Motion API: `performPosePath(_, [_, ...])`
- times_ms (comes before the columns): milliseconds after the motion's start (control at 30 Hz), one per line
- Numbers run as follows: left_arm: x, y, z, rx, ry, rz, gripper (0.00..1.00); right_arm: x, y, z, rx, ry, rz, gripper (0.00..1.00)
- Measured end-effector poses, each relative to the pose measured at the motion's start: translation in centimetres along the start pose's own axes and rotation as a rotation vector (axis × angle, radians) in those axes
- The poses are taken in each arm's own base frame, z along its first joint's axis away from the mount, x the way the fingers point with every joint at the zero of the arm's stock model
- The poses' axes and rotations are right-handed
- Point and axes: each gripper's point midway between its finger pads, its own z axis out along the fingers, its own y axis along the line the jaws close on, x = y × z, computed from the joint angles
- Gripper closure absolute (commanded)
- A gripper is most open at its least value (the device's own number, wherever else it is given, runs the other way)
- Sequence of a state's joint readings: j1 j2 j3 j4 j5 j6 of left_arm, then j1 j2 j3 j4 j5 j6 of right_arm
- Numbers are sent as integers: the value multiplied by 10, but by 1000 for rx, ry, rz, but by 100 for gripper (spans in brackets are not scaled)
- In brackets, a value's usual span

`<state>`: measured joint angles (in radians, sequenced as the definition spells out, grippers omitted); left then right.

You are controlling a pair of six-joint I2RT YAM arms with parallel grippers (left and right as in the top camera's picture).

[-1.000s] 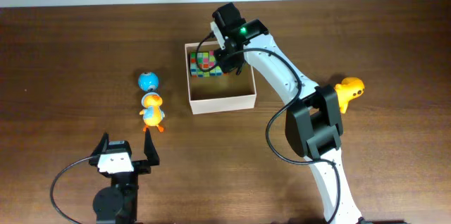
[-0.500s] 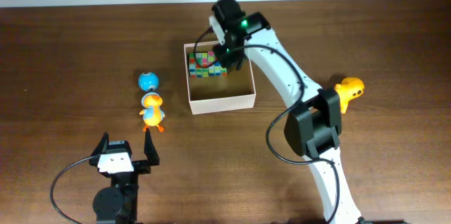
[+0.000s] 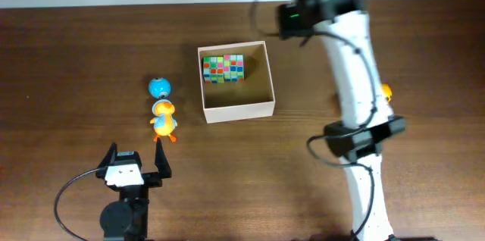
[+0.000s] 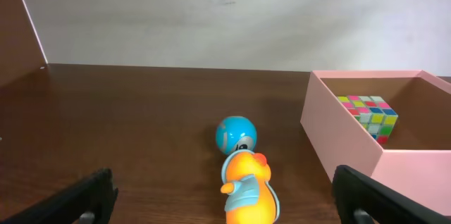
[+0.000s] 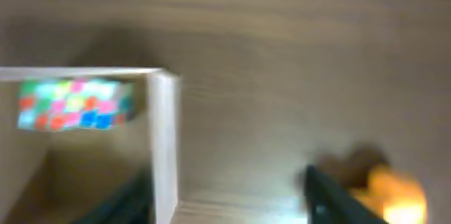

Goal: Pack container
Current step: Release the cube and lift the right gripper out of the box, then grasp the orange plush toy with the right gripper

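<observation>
The container point(image 3: 239, 110) sits toward the far edge of the table point(image 3: 76, 59), about mid-width, with two Rubik's cubes point(image 3: 223, 68) in its far-left corner. The right gripper point(image 5: 231, 199), blurred, hangs spread and empty past the container's right wall. The left gripper point(image 3: 137, 151) rests released near the near edge.

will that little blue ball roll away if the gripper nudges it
Probably: the blue ball looks round and smooth, so a nudge would likely roll it across the flat table. Its glossy shell may slip in a grip. The orange duck beside it might block that side.
</observation>
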<state>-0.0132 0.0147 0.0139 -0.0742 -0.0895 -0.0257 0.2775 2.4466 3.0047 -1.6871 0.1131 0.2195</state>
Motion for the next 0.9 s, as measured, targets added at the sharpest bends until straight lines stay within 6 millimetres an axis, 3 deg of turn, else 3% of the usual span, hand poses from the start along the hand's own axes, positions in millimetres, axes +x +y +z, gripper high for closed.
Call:
performPosePath(100, [0, 0, 0, 0, 0, 0, 1, -7, -50, 2, 3, 5, 138, 9])
performPosePath(267, [0, 0, 0, 0, 0, 0, 1, -7, -109, 6, -11, 22, 294, 9])
performPosePath(400, [0, 0, 0, 0, 0, 0, 1, 14, -127, 24, 20, 129, 335, 11])
performPosePath(633, [0, 0, 0, 0, 0, 0, 1, 88, -149, 61, 170, 424, 361, 12])
performPosePath(767, [0, 0, 0, 0, 0, 0, 1, 125, -165, 67, 256, 542, 420, 16])
performPosePath(900, [0, 0, 0, 0, 0, 0, 1, 144, -179, 69, 300, 593, 471, 21])
